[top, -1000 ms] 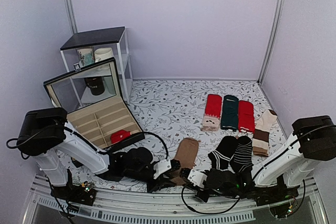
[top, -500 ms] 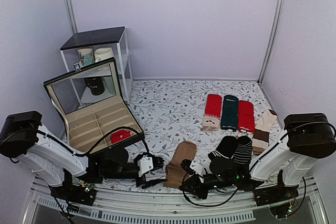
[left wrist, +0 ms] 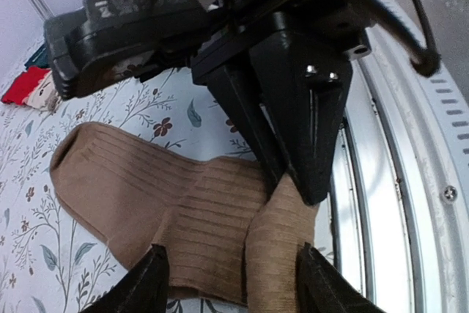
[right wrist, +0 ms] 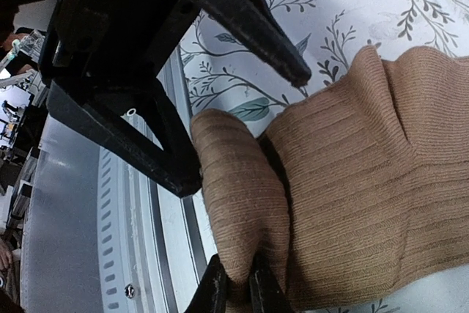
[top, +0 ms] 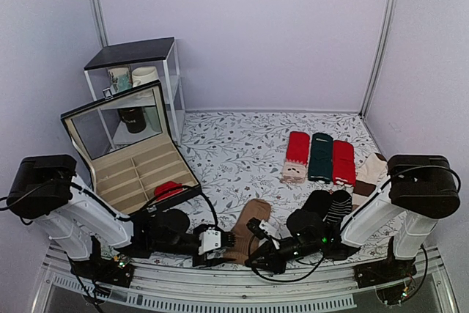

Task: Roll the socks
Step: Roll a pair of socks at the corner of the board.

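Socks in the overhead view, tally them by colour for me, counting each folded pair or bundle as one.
Red flat socks: 2
Red rolled bundle in the box: 1
Dark green sock: 1
Brown socks: 1
Black socks, one striped: 2
Cream-and-brown sock: 1
Total: 8

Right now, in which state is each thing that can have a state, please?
brown socks, lying flat, near end folded over
left hand, open, one finger on each side of the socks
right hand, shut on the fold
box, lid open
red bundle, rolled, inside the box
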Tool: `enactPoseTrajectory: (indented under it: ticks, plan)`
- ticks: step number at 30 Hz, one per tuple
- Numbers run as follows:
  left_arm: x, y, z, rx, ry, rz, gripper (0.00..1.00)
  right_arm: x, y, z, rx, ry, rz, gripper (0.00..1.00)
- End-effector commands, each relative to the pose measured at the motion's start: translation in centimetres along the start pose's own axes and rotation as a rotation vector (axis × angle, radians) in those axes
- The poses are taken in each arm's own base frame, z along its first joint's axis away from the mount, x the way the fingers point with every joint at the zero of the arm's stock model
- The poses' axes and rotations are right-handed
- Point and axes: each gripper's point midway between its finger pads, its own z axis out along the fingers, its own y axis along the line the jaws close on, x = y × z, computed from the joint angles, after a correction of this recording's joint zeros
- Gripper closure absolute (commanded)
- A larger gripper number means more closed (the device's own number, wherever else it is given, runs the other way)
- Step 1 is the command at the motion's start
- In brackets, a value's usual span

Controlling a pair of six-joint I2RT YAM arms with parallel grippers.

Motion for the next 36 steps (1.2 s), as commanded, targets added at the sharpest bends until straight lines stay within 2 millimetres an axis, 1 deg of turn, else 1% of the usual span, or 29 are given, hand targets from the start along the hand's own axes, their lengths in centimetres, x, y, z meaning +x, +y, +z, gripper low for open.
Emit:
enactPoseTrajectory:
  ticks: [1, 3, 5, 9, 11, 15, 20, 24, 27, 29, 34, 35, 36]
  plan:
    - [0.0, -1.5, 0.5, 0.071, 0.007, -0.021, 0.42, 9.4, -4.7, -1.6, 0.155, 0.326, 0.151, 0.91]
    - [0.1, -2.0, 0.6, 0.097, 0.016, -0.037, 0.46, 9.4, -4.9, -1.6, 0.157, 0.331, 0.149, 0.91]
    - [-0.1, -2.5, 0.7, 0.121, 0.012, -0.048, 0.48, 9.3, -5.1, -1.6, 0.158, 0.334, 0.155, 0.91]
    - [-0.9, -3.2, 0.2, 0.132, -0.015, -0.058, 0.47, 9.4, -5.3, -1.5, 0.161, 0.343, 0.157, 0.91]
    - [-0.9, -3.1, 0.0, 0.122, -0.02, -0.07, 0.45, 9.5, -5.3, -1.5, 0.159, 0.345, 0.154, 0.91]
    - [0.5, -2.6, 0.7, 0.081, 0.03, -0.084, 0.45, 9.2, -5.3, -1.5, 0.158, 0.34, 0.147, 0.91]
    - [1.0, -1.4, 0.9, 0.009, 0.053, -0.094, 0.42, 9.4, -5.3, -1.4, 0.154, 0.346, 0.148, 0.91]
    - [1.4, -1.2, 1.0, -0.003, 0.069, -0.09, 0.43, 9.3, -5.3, -1.4, 0.151, 0.345, 0.146, 0.91]
    - [1.5, -1.2, 1.1, -0.004, 0.073, -0.097, 0.51, 9.4, -5.3, -1.5, 0.15, 0.346, 0.147, 0.91]
    - [1.3, -1.2, 1.2, 0.002, 0.066, -0.099, 0.59, 9.4, -5.3, -1.4, 0.15, 0.349, 0.148, 0.91]
    - [1.6, -1.9, 1.4, 0.038, 0.074, -0.112, 0.86, 9.4, -5.4, -1.4, 0.149, 0.35, 0.151, 0.91]
    - [1.6, -2.0, 1.5, 0.041, 0.075, -0.114, 1.0, 9.4, -5.4, -1.5, 0.149, 0.349, 0.151, 0.91]
    - [1.7, -2.1, 1.5, 0.047, 0.079, -0.118, 1.0, 9.3, -5.3, -1.5, 0.147, 0.346, 0.151, 0.91]
